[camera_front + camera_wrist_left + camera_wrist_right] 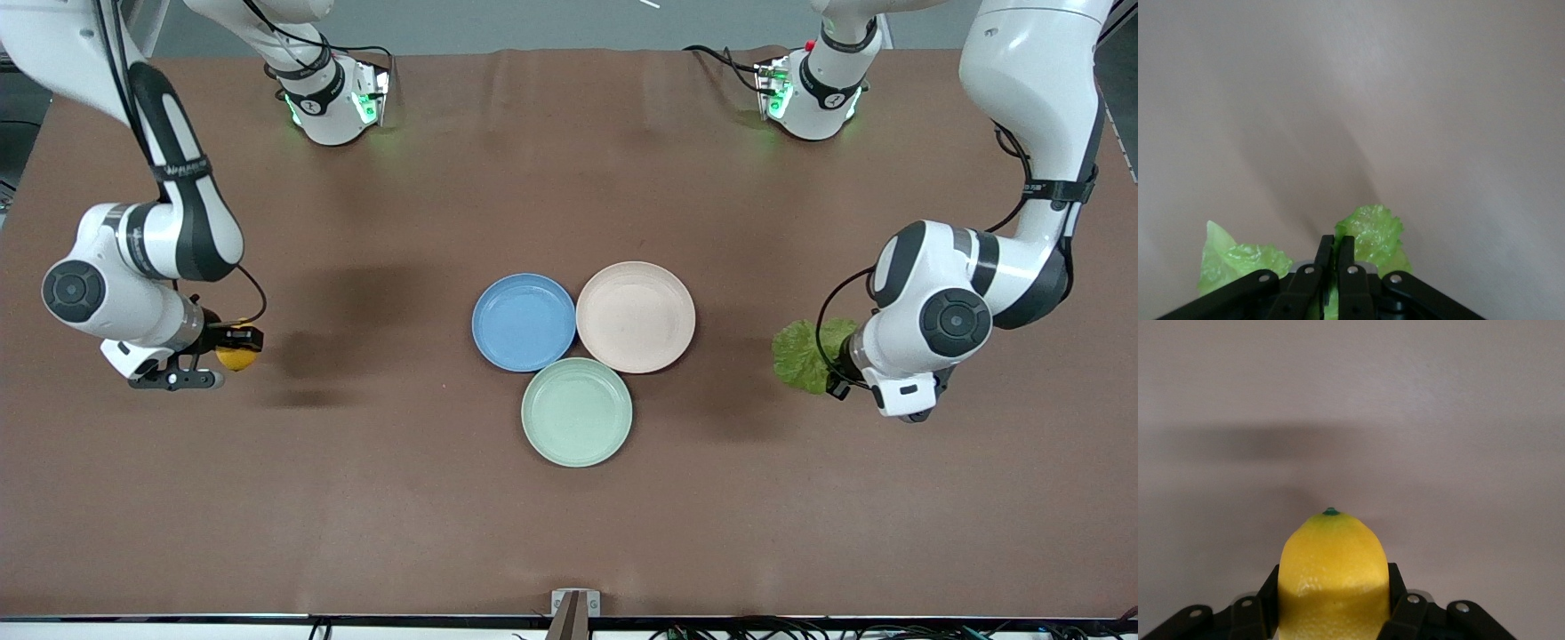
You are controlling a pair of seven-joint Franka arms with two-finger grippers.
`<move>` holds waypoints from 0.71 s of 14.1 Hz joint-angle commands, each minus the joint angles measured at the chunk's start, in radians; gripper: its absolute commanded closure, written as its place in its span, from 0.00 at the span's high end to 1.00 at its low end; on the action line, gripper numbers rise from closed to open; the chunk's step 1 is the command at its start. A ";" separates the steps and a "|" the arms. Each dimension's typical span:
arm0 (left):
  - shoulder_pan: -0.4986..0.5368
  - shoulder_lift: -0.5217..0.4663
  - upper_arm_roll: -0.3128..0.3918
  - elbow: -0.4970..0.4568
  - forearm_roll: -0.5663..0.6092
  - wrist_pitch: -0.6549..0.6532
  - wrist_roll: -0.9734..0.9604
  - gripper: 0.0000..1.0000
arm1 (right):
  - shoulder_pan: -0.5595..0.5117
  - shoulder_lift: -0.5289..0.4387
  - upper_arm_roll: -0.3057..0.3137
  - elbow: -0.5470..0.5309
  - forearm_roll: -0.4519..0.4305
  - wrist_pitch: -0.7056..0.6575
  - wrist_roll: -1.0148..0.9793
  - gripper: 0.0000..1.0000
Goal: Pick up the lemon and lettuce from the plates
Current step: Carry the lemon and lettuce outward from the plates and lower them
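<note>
We are gripping the lemon (1333, 577) in our right pincer (222, 351) and pinching the lettuce (805, 356) in our left pincer (1335, 257), each over bare table (569, 533) well apart from the plates (524, 321).

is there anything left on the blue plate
Nothing shows on the blue plate. The lemon sits in the right gripper, the lettuce in the left gripper.

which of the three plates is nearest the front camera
The pale mint-green round plate: it lies lowest in the front view, below the blue round plate and the beige-cream round plate.
</note>
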 commanded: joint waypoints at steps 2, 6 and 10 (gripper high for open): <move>0.086 0.054 -0.010 -0.008 0.078 0.047 0.089 0.01 | -0.052 0.082 0.024 -0.006 -0.020 0.104 -0.021 0.34; 0.126 0.112 -0.008 -0.005 0.081 0.079 0.126 0.20 | -0.062 0.121 0.024 -0.006 -0.018 0.163 -0.020 0.41; 0.115 0.109 -0.016 -0.004 0.067 0.078 0.112 0.46 | -0.057 0.058 0.025 0.001 -0.018 0.088 -0.008 1.00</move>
